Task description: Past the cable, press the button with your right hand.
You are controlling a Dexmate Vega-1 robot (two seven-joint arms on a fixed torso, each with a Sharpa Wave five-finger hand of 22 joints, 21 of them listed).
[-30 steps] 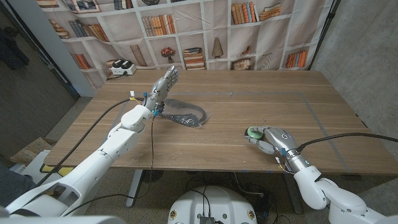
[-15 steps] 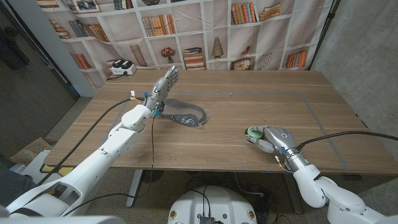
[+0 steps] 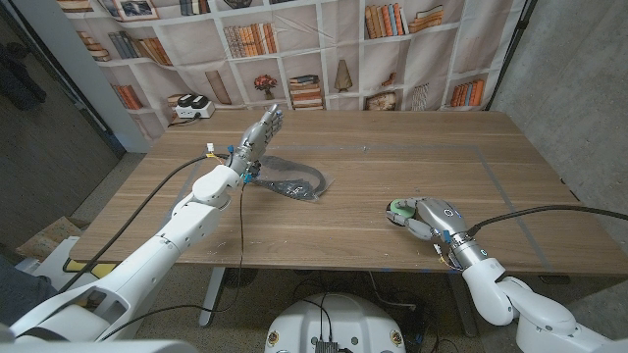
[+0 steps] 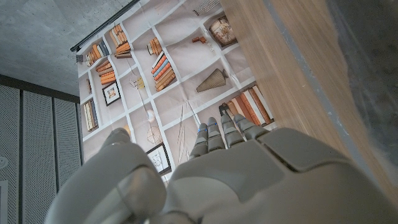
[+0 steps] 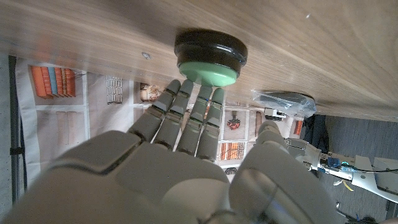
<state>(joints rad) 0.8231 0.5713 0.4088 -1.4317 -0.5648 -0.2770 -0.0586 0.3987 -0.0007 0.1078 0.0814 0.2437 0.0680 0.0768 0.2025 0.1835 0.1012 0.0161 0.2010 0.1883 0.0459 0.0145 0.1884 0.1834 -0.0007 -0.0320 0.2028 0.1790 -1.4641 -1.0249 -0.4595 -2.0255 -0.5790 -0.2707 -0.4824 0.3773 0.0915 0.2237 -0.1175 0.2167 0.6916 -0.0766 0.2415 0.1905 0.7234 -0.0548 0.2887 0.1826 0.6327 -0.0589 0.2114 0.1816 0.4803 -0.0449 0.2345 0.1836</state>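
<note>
Right hand [image 3: 429, 217] outstretched beside button [image 3: 399, 209]

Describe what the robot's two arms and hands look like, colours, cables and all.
Both arms have glossy white rounded shells. The left hand and right hand are light grey, with segmented grey fingers. A black cable runs along the left arm, and another black cable trails from the right wrist. Small yellow and blue fittings sit at the left wrist.

Wooden table [image 3: 392, 162] showing a smooth, matt, grained surface. Button [image 5: 208, 73] appearing as matt green plastic set in a glossy black plastic base. Cable [image 3: 294, 183] lying in a shiny clear plastic bag. Right hand [image 3: 429, 218] and left hand [image 3: 257, 135] presenting smooth, matt grey plastic shells.
</note>
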